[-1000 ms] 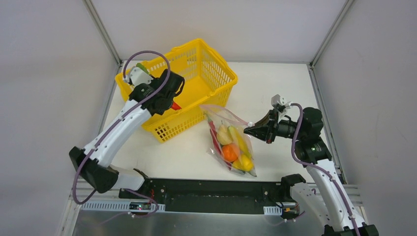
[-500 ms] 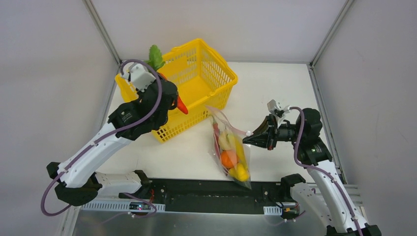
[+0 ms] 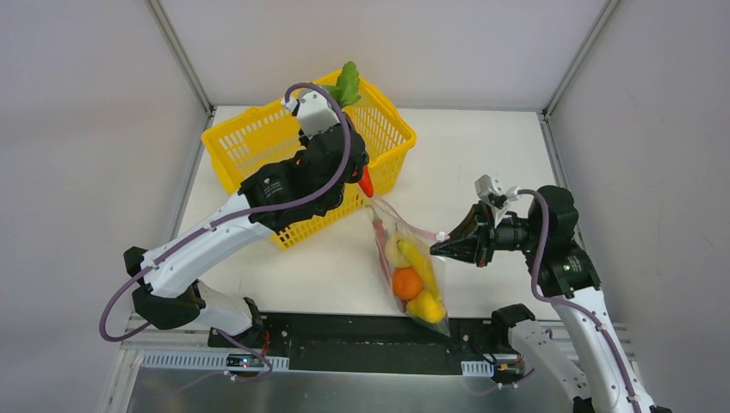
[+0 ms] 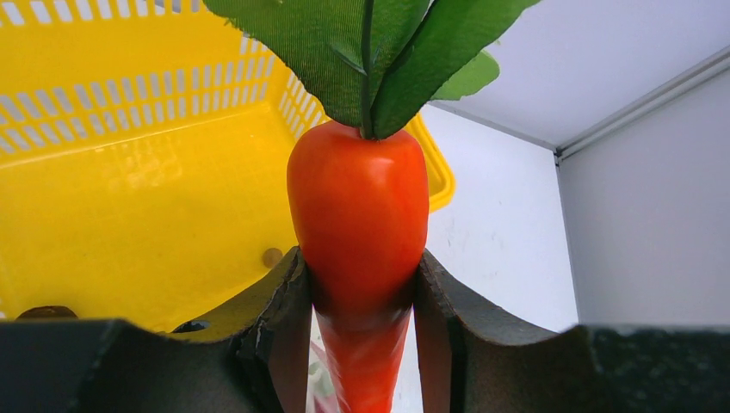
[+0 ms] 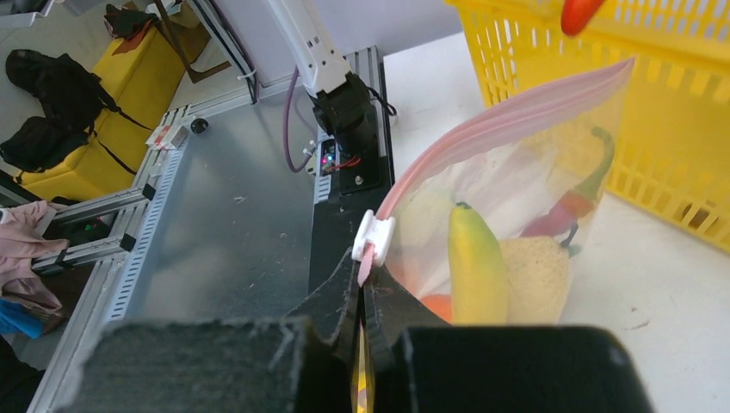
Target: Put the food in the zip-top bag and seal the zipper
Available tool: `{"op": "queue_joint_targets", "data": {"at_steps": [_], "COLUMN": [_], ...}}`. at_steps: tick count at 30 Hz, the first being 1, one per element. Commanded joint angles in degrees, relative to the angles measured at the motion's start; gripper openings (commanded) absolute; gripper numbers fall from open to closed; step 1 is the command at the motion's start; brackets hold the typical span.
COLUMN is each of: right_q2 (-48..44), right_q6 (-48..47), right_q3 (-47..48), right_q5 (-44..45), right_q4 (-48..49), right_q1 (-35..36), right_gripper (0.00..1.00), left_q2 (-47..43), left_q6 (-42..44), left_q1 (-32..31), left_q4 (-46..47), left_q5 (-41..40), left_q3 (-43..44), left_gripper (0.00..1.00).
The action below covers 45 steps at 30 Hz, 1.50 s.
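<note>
Overhead, the left end effector (image 3: pixel 356 170) is clamped on a toy carrot (image 3: pixel 367 182), orange tip down and leaves up, over the near right rim of the yellow basket (image 3: pixel 250 142) that sits toward the table's (image 3: pixel 482 146) far left corner. Just beside the basket, toward the near edge, the zip-top bag (image 3: pixel 411 258) is held up by the right end effector (image 3: pixel 439 245), with a banana (image 3: pixel 415 258), an orange fruit (image 3: pixel 406 282) and a lemon (image 3: pixel 427 305) inside. From the left wrist, both fingers (image 4: pixel 280 301) press the carrot's (image 4: pixel 357 206) lower body, and the basket floor (image 4: pixel 129 198) lies behind. From the right wrist, the end effector (image 5: pixel 361 305) is closed tight on the end of the pink zipper (image 5: pixel 508 116), just below its white slider (image 5: pixel 374 237). The banana (image 5: pixel 473 258) and a red chili (image 5: pixel 568 211) show through the plastic, and the carrot tip (image 5: pixel 578 12) hangs above the bag's far top corner.
</note>
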Motion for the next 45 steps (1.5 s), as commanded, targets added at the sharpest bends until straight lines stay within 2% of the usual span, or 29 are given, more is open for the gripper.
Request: {"op": "queue_joint_targets", "data": {"at_steps": [1, 10, 15, 22, 28, 40, 45], "right_q2": [1.0, 6.1, 6.6, 6.3, 6.6, 8.5, 8.1], "right_q6": [-3.2, -5.8, -5.7, -5.6, -7.2, -8.0, -5.6], "right_q3": [6.9, 7.0, 6.6, 5.7, 5.6, 4.5, 3.4], "right_q5": [-4.6, -8.4, -8.2, -6.3, -2.4, 0.8, 4.9], "right_q4": [-1.6, -1.5, -0.9, -1.1, -3.2, -4.9, -3.0], "right_q1": [0.4, 0.5, 1.0, 1.3, 1.3, 1.4, 1.5], "right_gripper": [0.00, 0.00, 0.00, 0.00, 0.00, 0.00, 0.00], "left_q2": [-4.1, -8.9, -5.7, 0.6, -0.7, -5.0, -4.6], "left_q6": [2.1, -3.9, -9.5, -11.9, -16.1, -12.2, -12.0], "left_q1": [-0.8, -2.3, -2.7, -2.8, -3.7, -6.6, -7.1], "left_q4": [1.7, 8.3, 8.9, 6.5, 6.2, 8.5, 7.2], "left_q5": [1.3, -3.6, -4.4, -2.8, -1.8, -6.8, -7.2], "left_q3": [2.0, -7.3, -7.2, -2.8, -6.1, -9.4, -9.7], "left_gripper": [0.11, 0.12, 0.12, 0.13, 0.12, 0.12, 0.12]}}
